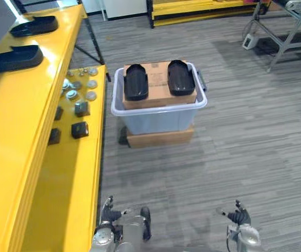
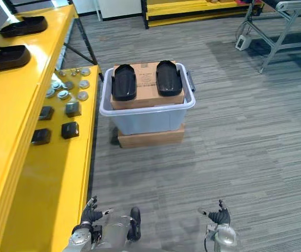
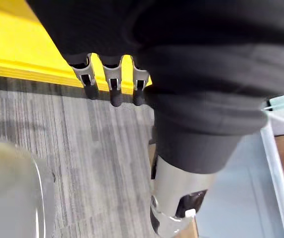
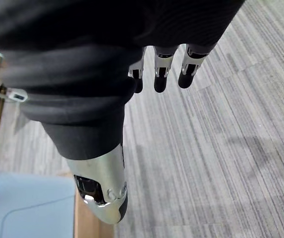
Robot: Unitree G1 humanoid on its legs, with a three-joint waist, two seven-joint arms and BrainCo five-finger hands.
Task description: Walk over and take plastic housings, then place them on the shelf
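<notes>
Two black plastic housings (image 1: 136, 82) are being supported side by side on a cardboard box (image 1: 158, 95) inside a pale bin (image 1: 161, 109). Two further housings (image 1: 13, 58) are being kept on the yellow shelf (image 1: 13, 136). The left hand (image 1: 108, 212) and right hand (image 1: 239, 215) are being held low, fingers loosely straight, nothing gripped.

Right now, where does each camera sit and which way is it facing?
Left eye view: on the head, looking down and ahead at the bin with two housings on a cardboard box; left hand and right hand at the bottom edge.
Right eye view: shares that scene, from slightly further right.
Left wrist view: along the left hand's open fingers to floor and shelf edge.
Right wrist view: along the right hand's open fingers to floor.
</notes>
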